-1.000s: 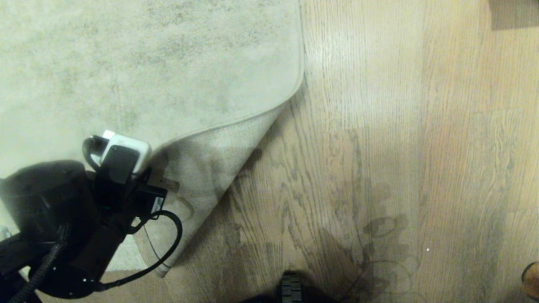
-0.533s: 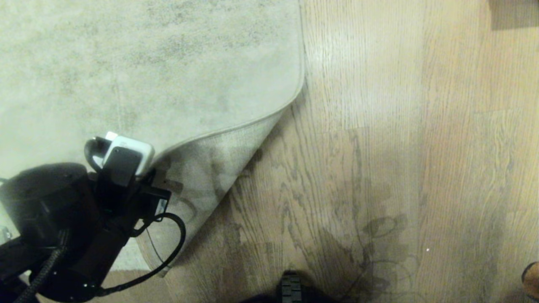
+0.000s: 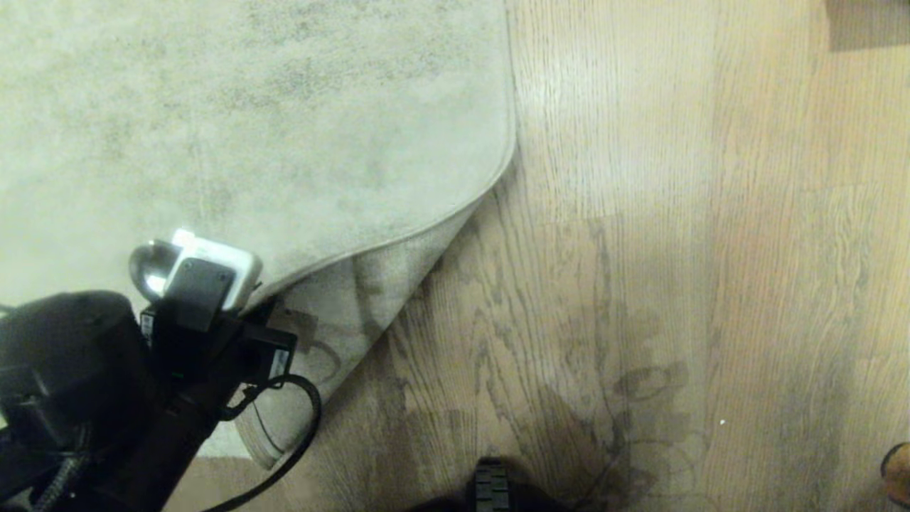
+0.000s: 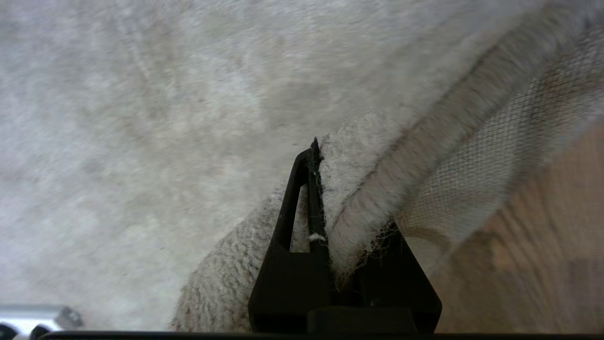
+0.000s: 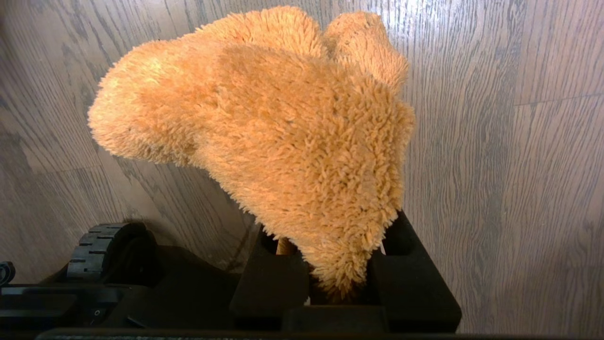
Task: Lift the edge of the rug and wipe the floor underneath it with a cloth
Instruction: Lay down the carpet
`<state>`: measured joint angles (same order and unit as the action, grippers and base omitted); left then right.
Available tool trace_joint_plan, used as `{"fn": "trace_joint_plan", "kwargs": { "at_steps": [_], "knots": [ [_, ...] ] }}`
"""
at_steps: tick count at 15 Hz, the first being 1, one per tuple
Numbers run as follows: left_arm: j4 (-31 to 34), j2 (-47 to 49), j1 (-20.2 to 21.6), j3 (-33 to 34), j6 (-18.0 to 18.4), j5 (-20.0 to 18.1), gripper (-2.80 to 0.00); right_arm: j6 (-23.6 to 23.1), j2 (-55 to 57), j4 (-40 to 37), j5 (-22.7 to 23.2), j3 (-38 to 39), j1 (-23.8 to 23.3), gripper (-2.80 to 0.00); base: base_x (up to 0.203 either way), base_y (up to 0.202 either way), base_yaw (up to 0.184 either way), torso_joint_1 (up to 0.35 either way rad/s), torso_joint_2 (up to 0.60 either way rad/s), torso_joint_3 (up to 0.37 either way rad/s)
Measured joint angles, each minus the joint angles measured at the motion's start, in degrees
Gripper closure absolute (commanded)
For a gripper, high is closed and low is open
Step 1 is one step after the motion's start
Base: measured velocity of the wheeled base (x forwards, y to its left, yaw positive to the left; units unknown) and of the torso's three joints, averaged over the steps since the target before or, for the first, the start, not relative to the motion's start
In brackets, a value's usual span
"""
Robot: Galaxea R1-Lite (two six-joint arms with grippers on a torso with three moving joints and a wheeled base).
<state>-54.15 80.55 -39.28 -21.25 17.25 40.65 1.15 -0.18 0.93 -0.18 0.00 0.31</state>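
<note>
The pale grey rug [image 3: 249, 121] covers the upper left of the head view. Its near corner is turned up, showing beige backing [image 3: 355, 313] above the wood-grain floor [image 3: 604, 284]. At the lower left, my left gripper [image 3: 264, 306] is shut on the rug edge [image 3: 398, 238]. In the left wrist view the rug edge [image 4: 377, 189] is pinched in my left gripper [image 4: 339, 203], with the floor [image 4: 542, 245] beside it. In the right wrist view my right gripper [image 5: 337, 269] is shut on the fuzzy orange cloth [image 5: 283, 132], held above the floor [image 5: 495, 165].
A dark part of my base [image 3: 492, 487] juts in at the bottom middle, and a wheel [image 5: 99, 245] shows beside the right gripper. A dark brown patch [image 3: 867, 25] sits at the far right corner. Bare planks stretch right of the rug.
My left gripper has shifted slightly toward the near side with the rug edge in it, and the strip of backing that shows has narrowed. The right arm has not moved.
</note>
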Motion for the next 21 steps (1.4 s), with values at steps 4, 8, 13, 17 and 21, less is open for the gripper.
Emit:
{"fn": "trace_joint_plan", "kwargs": {
  "at_steps": [4,8,13,17,21],
  "knots": [
    [-0.03,-0.86,-1.29,0.17,-0.13,-0.1,0.0,0.0,0.02,0.0,0.02,0.0,0.02,0.0,0.0,0.0,0.0,0.0,0.0,0.0],
    [-0.04,-2.46,-1.42,1.7,-0.69,-0.19,0.0,0.0,0.07,0.0,0.01,0.0,0.02,0.0,0.0,0.0,0.0,0.0,0.0,0.0],
    [0.02,-4.37,-1.4,3.47,-1.51,-0.21,-2.8,0.0,0.09,0.0,0.0,0.0,0.02,0.0,0.0,0.0,0.0,0.0,0.0,0.0],
    [-0.14,-5.0,-1.37,3.84,-1.57,-0.27,-2.8,0.0,0.09,0.0,0.0,0.0,0.02,0.0,0.0,0.0,0.0,0.0,0.0,0.0],
    [-0.09,-5.79,-2.28,3.83,-1.64,-0.21,-2.8,-0.02,0.11,0.0,0.01,0.0,0.02,0.0,0.0,0.0,0.0,0.0,0.0,0.0]
  ]
}}
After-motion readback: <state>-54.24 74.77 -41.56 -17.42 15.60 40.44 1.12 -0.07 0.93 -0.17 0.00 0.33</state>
